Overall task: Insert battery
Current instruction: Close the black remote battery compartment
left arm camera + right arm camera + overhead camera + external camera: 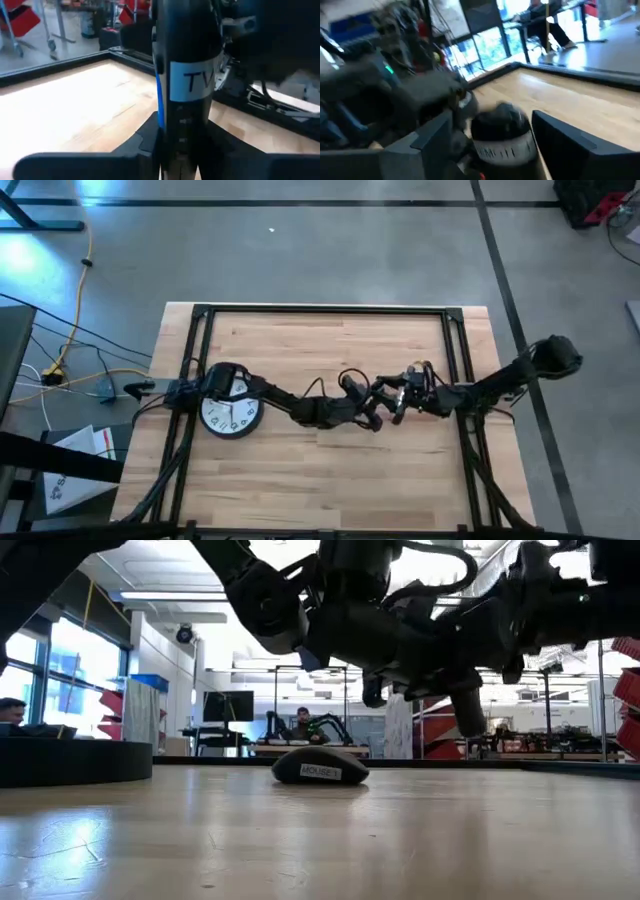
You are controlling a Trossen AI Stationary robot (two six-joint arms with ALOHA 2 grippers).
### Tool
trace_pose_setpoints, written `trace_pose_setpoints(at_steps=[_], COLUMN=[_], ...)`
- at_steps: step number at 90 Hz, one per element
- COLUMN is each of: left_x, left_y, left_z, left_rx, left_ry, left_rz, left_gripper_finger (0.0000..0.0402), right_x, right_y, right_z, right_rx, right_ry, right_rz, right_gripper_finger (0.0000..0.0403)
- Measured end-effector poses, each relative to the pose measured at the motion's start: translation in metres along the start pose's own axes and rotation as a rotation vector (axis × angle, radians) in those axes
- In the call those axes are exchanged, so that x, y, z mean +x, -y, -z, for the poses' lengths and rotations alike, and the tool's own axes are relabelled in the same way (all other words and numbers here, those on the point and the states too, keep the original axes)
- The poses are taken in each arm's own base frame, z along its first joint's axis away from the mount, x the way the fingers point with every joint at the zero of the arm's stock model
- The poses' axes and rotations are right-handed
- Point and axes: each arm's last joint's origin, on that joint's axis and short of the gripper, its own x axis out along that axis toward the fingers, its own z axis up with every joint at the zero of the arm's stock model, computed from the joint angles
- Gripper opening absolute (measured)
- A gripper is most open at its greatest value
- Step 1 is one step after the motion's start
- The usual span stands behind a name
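The left pincer is clamped on the stiff, light TV remote mid-body, while the right pincer grips a small, slippery battery.

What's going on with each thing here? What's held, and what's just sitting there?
TV remote: lifted off the table, gripped in the left claw.
Battery: not in the right claw, which is open around the remote.
Mouse: resting on the table, untouched.
Clock: lying flat, face up, partly under the left arm.
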Motion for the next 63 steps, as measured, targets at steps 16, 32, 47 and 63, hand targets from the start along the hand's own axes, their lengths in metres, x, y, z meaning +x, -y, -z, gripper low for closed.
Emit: trace_pose_setpoints(at_steps=[16,32,47,63], left_x=[-0.003,-0.003,-0.001,0.001], left_y=[0.004,0.015,0.020,0.017], left_z=[-0.006,-0.018,-0.018,-0.017], left_rx=[0.139,0.402,0.549,0.491], left_ry=[-0.001,0.027,-0.011,-0.031], left_rz=[0.005,0.064,0.189,0.218], left_gripper_finger=[0.0071,0.0070,0.0071,0.0072], right_x=[-0.015,-0.021,-0.028,-0.043], right_y=[-0.006,-0.023,-0.033,-0.042], right_z=[-0.022,-0.056,-0.089,-0.102], right_rx=[-0.071,-0.255,-0.317,-0.290], right_ry=[0.036,-0.137,-0.337,-0.510], right_rz=[-0.009,0.044,0.084,0.001], right_gripper_finger=[0.0282,0.0279,0.0279,0.0279])
